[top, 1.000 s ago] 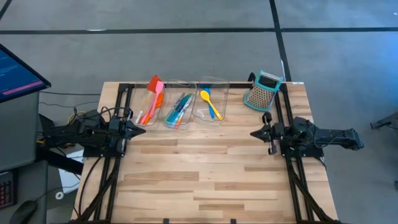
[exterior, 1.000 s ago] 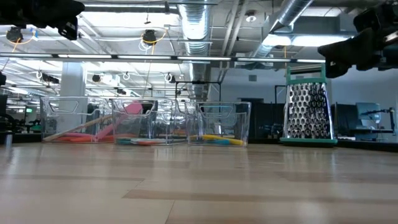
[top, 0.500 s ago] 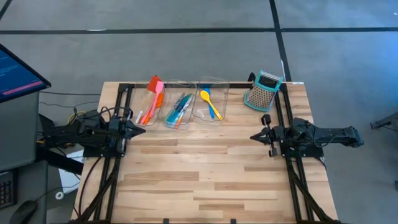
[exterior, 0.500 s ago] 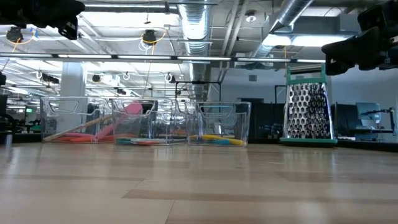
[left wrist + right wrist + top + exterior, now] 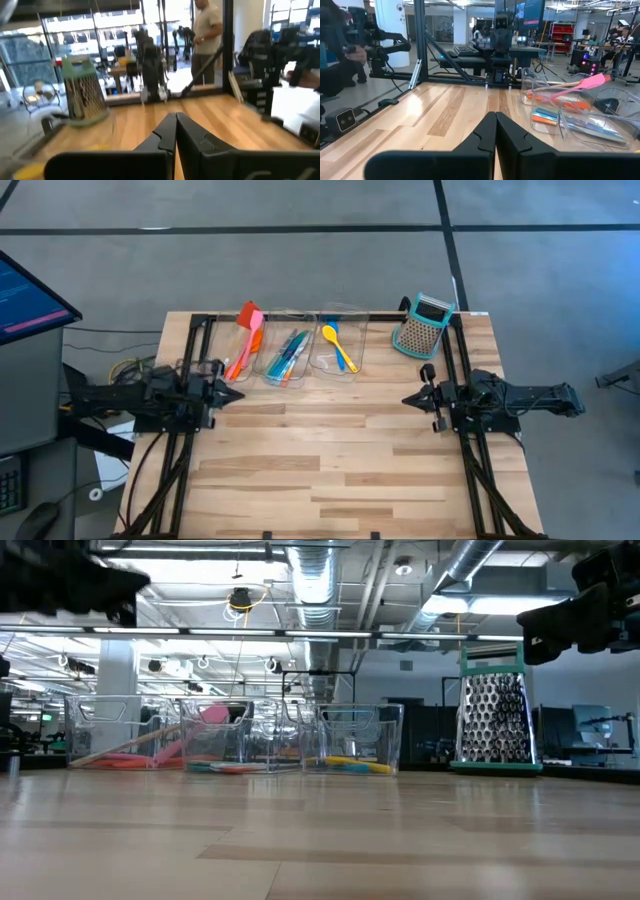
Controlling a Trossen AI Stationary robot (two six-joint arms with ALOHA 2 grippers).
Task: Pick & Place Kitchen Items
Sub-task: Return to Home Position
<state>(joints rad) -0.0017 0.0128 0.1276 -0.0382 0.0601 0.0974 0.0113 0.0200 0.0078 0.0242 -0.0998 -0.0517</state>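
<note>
Left gripper: over the table's left edge, tips aimed across at the other gripper.
Left fingers: clenched tight together with nothing between them.
Left bin: near the left fingertips, on their far side, apart from them.
Spatulas: orange and red, lying slanted in the left bin, with the red head sticking out over its far rim.
Middle bin: just beside the left bin, farther out from the left fingertips.
Teal and blue utensils: lying together in the middle bin.
Right bin: just beside the middle bin, between the two grippers' tips and on their far side.
Yellow spoon: lying in the right bin, bowl toward the far rim.
Grater: upright on the table, near the right fingertips on their far side, apart from the bins.
Right gripper: over the table's right part, tips aimed at the left gripper, well apart from it, bare wood between.
Right fingers: pressed closed, empty.
Person: standing in the room well beyond the left fingertips, past the table.
</note>
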